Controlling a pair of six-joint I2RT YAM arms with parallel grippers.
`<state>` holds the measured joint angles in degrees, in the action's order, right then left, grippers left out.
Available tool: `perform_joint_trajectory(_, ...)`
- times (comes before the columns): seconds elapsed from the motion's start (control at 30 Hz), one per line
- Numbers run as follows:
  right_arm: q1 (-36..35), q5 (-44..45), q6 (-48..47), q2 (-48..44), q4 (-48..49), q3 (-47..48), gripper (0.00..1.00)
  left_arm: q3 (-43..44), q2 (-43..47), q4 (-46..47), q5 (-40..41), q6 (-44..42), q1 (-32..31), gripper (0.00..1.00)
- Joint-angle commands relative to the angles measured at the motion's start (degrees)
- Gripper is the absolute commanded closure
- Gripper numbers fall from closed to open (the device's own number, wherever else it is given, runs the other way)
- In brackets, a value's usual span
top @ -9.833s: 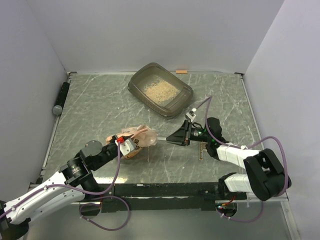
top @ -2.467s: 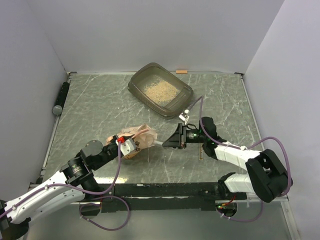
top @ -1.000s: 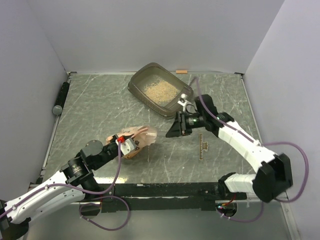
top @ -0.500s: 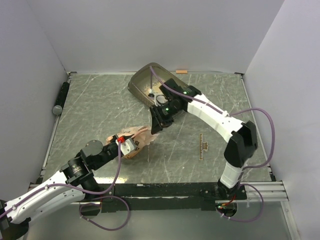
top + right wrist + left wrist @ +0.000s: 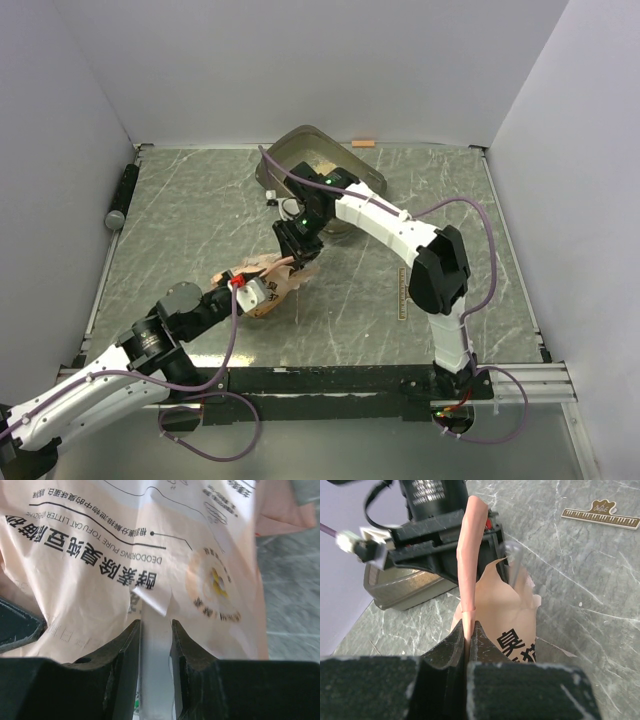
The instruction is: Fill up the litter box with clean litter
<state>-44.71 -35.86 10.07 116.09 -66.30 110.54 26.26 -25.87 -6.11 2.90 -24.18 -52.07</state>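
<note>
Probably the bag [image 5: 502,605] is soft, thin and easy to tear, so hold its folded edge. The left hand [image 5: 469,631] pinches it there; the right hand [image 5: 154,626], just beyond, grips a pale strip [image 5: 155,680] against it.

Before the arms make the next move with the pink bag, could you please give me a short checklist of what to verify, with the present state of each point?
1. Left gripper closed on an edge of the pink bag: ok.
2. Right gripper over the bag, with a grey strip between its fingers: ok.
3. Bag opening wide enough to pour: cannot tell.
4. Litter box upright, with some litter inside: ok.
5. Bag above the litter box: not ok, it is beside the box, nearer the arm bases.
</note>
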Motion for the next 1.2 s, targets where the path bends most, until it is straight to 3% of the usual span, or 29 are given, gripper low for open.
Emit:
perform_joint_trajectory(0.0,0.9,-5.9,2.8,0.2,7.4,-4.8,1.00,2.7,1.0,4.7,-2.5,0.9,-0.1,0.99)
perform_joint_trajectory(0.2,3.7,-16.1,9.9,-10.5,26.2,-23.9,1.00,2.4,1.2,4.9,-2.5,0.6,-0.1,0.99)
perform_joint_trajectory(0.3,5.9,-21.3,15.4,-16.3,40.4,-36.9,1.00,2.3,0.9,4.8,-2.5,0.5,-0.2,0.99)
perform_joint_trajectory(0.6,10.9,-30.1,29.4,-24.3,70.0,-55.4,1.00,2.1,0.3,4.8,-2.4,0.5,-0.2,0.99)
perform_joint_trajectory(0.77,11.8,-33.8,46.6,-25.0,94.8,-65.0,1.00,1.7,0.6,5.1,-2.4,0.1,-0.2,0.99)
perform_joint_trajectory(0.9,11.9,-34.6,61.4,-22.7,124.4,-72.2,1.00,1.5,0.5,5.4,-2.5,0.1,-0.2,0.99)
perform_joint_trajectory(1.03,11.9,-34.3,73.8,-19.1,140.8,-75.0,1.00,1.5,-0.1,5.5,-2.5,0.1,-0.1,0.99)
perform_joint_trajectory(1.17,11.9,-33.5,77.1,-17.0,148.1,-76.9,1.00,1.4,-0.1,5.4,-2.5,0.1,-0.2,0.99)
